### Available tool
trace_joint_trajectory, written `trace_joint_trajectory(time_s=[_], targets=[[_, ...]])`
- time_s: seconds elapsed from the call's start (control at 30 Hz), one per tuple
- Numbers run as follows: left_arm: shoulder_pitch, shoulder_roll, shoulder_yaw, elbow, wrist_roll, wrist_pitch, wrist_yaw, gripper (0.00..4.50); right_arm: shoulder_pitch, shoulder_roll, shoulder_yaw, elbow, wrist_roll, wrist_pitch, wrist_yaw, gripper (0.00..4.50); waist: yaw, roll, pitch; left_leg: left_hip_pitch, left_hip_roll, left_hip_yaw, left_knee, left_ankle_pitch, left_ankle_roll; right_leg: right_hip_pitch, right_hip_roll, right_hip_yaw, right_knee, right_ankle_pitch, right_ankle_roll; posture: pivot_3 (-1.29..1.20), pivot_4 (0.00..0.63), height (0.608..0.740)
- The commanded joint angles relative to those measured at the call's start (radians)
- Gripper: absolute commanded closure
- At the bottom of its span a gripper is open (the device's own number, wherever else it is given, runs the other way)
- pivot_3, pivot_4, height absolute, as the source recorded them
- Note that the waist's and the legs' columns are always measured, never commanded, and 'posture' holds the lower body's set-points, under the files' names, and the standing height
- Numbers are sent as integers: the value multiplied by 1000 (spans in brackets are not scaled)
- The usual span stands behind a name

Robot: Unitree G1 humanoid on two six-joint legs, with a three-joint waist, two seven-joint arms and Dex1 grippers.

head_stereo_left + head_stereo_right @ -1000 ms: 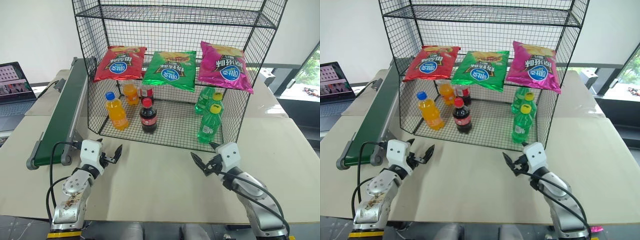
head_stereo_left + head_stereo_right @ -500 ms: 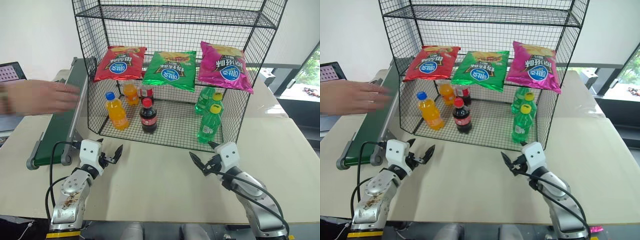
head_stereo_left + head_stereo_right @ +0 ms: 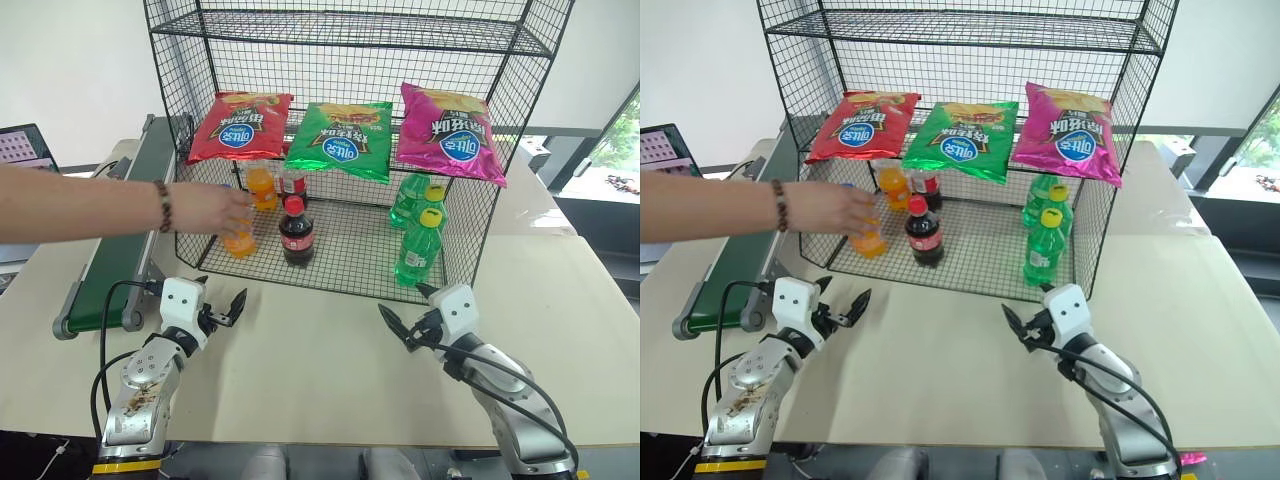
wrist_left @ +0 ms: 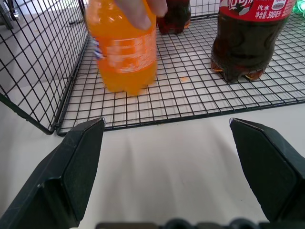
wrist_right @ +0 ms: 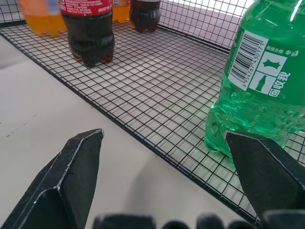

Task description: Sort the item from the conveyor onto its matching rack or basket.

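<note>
Reaching further in, a person's hand [image 3: 215,208] now grips the bottle [image 3: 238,240] on the bottom tier [image 3: 350,262]; both end effectors [image 3: 227,309] [image 3: 397,327] apart, empty.

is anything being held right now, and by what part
Neither gripper holds anything. A person's hand grips the orange drink bottle by its upper part.

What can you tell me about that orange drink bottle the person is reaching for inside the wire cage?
The orange drink bottle is small, clear plastic, full of bright orange liquid, with an orange label around its middle. It stands upright on the black wire-mesh bottom tier, near the front corner on the conveyor's side, with a dark cola bottle beside it, apart. A person's hand grips its top, hiding the cap. Both grippers, left and right, are open in front of the cage, not touching it.
</note>
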Motion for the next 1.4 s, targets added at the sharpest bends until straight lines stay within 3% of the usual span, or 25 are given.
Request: trace_joint_trajectory(time_s=[0.03, 0.9, 1.13, 1.4], targets=[[-9, 9, 9, -36, -20, 0, -6, 49, -7, -5, -5, -41, 3, -13, 4, 0, 0, 0, 0, 0, 0, 0, 0, 0, 0, 0, 0, 0, 0, 0, 0, 0, 150, 738], [-5, 25, 10, -34, -42, 1, -23, 49, 13, 0, 8, -64, 5, 0, -1, 0, 0, 0, 0, 0, 0, 0, 0, 0, 0, 0, 0, 0, 0, 0, 0, 0, 150, 738], [60, 60, 125, -217, -206, 96, -57, 49, -64, -67, -31, -112, 124, 67, 119, 0, -3, 0, 0, 0, 0, 0, 0, 0, 0, 0, 0, 0, 0, 1, -1, 0, 150, 738], [103, 55, 404, -366, -324, 161, 117, 49, -296, -159, -12, -156, 442, 256, 364, 0, -3, -1, 1, 0, 1, 0, 1, 0, 0, 1, 1, 0, 1, 0, -1, 0, 150, 738]])
